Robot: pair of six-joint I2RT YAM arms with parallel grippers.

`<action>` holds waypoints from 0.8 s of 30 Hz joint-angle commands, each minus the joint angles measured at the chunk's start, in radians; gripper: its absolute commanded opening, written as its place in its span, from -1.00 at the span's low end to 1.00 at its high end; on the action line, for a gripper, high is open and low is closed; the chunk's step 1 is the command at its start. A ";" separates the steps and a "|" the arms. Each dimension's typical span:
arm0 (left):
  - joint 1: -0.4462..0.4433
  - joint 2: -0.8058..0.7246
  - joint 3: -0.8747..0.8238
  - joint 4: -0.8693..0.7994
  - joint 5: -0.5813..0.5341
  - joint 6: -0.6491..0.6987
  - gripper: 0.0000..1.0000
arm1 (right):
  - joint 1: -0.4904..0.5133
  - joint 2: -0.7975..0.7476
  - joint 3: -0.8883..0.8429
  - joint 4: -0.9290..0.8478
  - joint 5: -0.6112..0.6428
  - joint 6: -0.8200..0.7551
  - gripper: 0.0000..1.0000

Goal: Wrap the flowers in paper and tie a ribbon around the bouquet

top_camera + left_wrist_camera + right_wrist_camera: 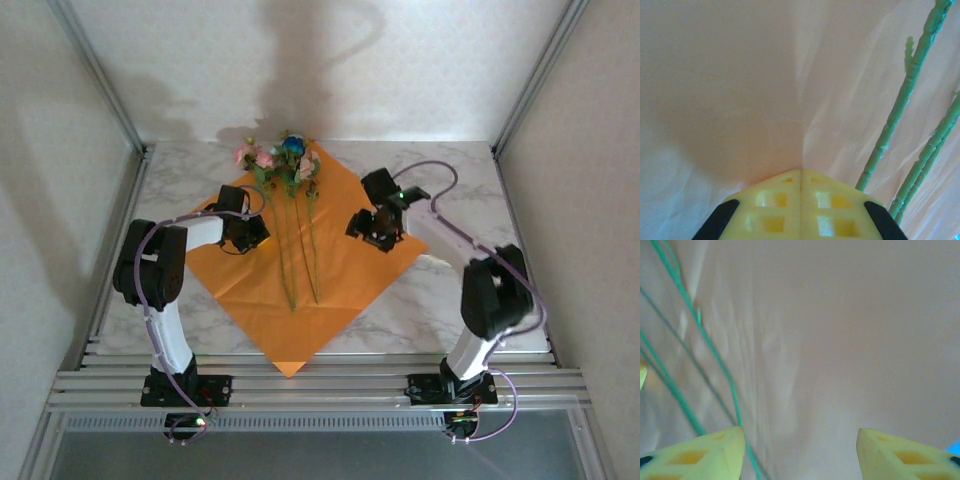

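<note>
The flowers (290, 200) lie along the middle of the paper (340, 280), with their pink and blue blooms and green leaves at the sheet's far corner and their long thin stems running back toward the arm bases. They end short of the near corner. The bright orange sheet is spread flat and open, turned like a diamond on the marble-patterned table (450, 190), and its near corner reaches the slatted metal rail at the table's front edge. The left gripper (250, 235) is low over the left part of the sheet, just beside the stems. In its wrist view the two yellow fingertips (801, 172) are pressed together with no gap. Creases in the paper (740, 100) run toward them, though I cannot tell whether a fold is caught between them. The green stems (900, 105) cross that view on the right. The right gripper (362, 228) is over the right part of the sheet, on the other side of the stems. Its yellow fingers (705, 452) are partly open with nothing between them, above bare paper (865, 340), and the stems (715, 360) pass on the left of that view.
</note>
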 commanded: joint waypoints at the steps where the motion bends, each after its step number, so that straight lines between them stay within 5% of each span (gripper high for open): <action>1: -0.017 0.012 -0.035 -0.032 -0.018 -0.009 -1.00 | 0.062 -0.061 -0.171 -0.031 -0.115 0.227 0.23; 11: -0.030 0.002 -0.039 -0.033 -0.014 -0.009 -1.00 | 0.148 -0.124 -0.444 0.186 -0.340 0.596 0.30; 24: -0.039 -0.009 -0.053 -0.021 -0.014 -0.016 -1.00 | 0.247 -0.087 -0.534 0.409 -0.357 0.761 0.20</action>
